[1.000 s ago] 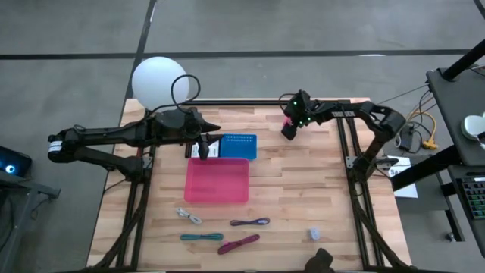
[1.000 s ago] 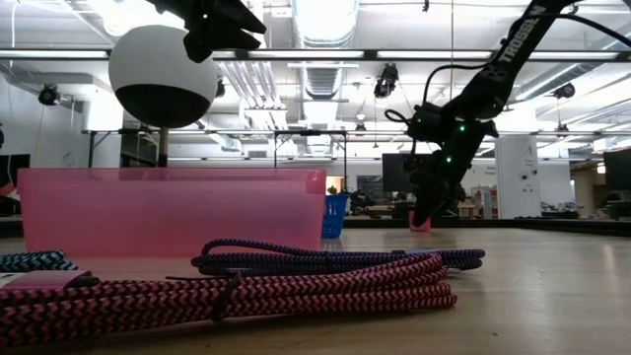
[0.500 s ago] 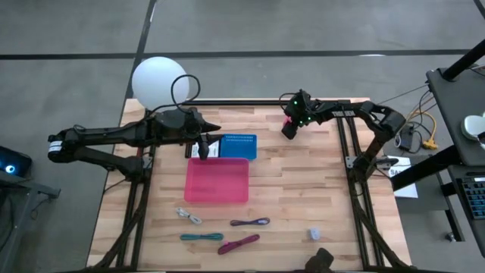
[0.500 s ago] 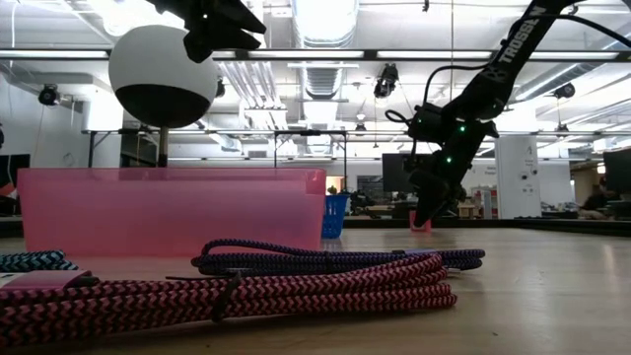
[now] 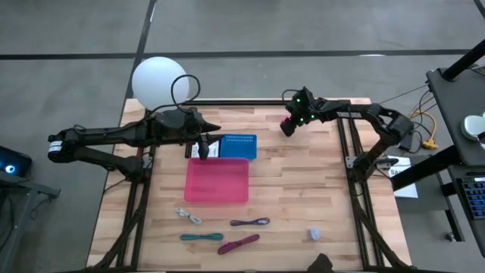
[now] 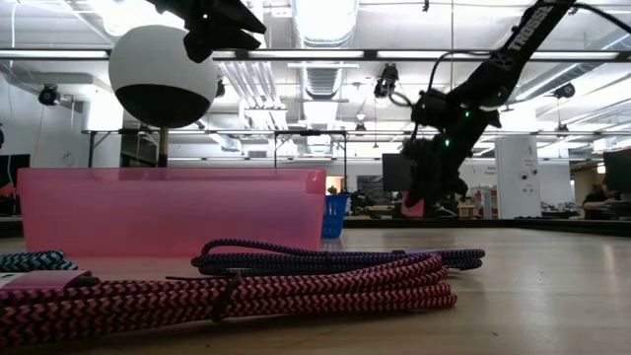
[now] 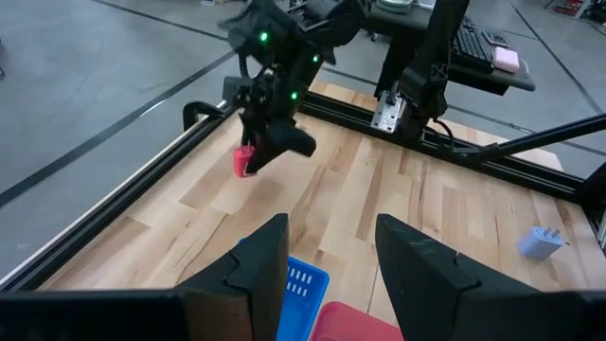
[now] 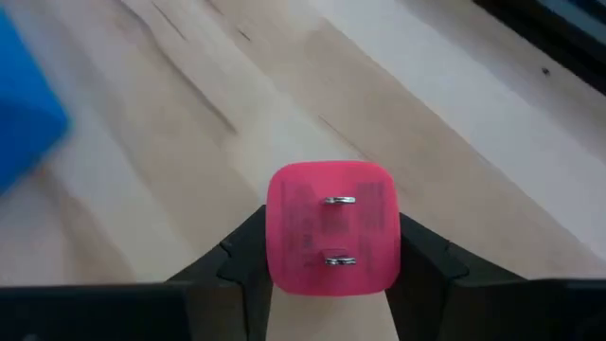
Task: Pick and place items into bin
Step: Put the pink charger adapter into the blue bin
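A small pink cube [image 8: 331,227] with two metal prongs on one face sits between the fingers of my right gripper [image 5: 286,126], near the table's far edge; the gripper is shut on it. The low view shows the cube [image 6: 413,207] just above the tabletop. My left gripper [image 5: 203,149] hangs open over the blue basket [image 5: 239,145], behind the pink bin [image 5: 217,180]. White [image 5: 189,216], purple [image 5: 250,222], teal [image 5: 201,236] and magenta [image 5: 239,243] cords and a grey-blue lump [image 5: 314,233] lie on the table near its front edge. My right gripper pinches the pink cube by two opposite sides [image 8: 273,237] between its two fingers. The fingers slant downward onto it from above. The pronged face [image 8: 333,229] is turned back toward the wrist. The cube [image 7: 244,161] is lifted clear of the table.
A white globe lamp [image 5: 158,80] stands at the far left corner. Black frame rails [image 5: 250,101] run along the far edge and both sides. Bare wood lies between the bin and the right rail.
My right gripper has risen a little and rolled slightly at the far edge. The pink cube, which stood on the table, has come up with it and now hangs clear of the wood. My left arm has kept still.
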Controlling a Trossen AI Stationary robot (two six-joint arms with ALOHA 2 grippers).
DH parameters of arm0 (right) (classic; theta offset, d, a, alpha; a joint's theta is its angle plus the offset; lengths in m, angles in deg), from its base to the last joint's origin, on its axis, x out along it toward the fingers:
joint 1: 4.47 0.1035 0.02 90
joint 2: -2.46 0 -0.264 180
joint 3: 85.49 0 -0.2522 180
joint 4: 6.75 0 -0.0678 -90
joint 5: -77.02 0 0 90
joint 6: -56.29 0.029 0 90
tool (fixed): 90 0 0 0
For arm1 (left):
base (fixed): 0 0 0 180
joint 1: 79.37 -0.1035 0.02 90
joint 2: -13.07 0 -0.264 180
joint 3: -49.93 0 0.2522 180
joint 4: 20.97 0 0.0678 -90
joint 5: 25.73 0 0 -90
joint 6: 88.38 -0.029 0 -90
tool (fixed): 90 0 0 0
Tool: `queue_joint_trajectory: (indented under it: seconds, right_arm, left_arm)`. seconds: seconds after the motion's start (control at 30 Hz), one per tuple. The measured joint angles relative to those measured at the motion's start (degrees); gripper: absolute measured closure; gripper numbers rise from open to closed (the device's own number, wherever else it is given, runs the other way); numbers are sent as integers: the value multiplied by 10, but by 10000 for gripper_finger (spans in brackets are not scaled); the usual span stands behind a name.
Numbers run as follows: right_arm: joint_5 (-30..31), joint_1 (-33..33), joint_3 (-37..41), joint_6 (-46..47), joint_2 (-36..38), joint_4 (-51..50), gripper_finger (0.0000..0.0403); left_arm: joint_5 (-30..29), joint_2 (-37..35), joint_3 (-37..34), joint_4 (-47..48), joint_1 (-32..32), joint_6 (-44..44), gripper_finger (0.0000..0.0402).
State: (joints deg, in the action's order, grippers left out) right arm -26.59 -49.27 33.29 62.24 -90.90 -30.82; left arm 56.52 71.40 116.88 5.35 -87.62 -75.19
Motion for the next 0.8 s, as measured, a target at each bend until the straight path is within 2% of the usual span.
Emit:
queue_joint_trajectory:
  seconds: [0.17, 0.47, 0.63, 0.8]
  right_arm:
    - [-45, 12, 0, 45, 60, 2, 264]
    - [-45, 86, 0, 83, 159, 10, 264]
    - [-44, 130, 0, 103, 172, 31, 264]
    - [-42, 163, 0, 109, 145, 88, 264]
  left_arm:
    - [0, 0, 0, 0, 0, 0, 258]
    - [0, 0, -1, 0, 1, -2, 258]
    - [0, 0, -1, 0, 0, -2, 258]
    - [0, 0, -1, 0, 0, -2, 258]
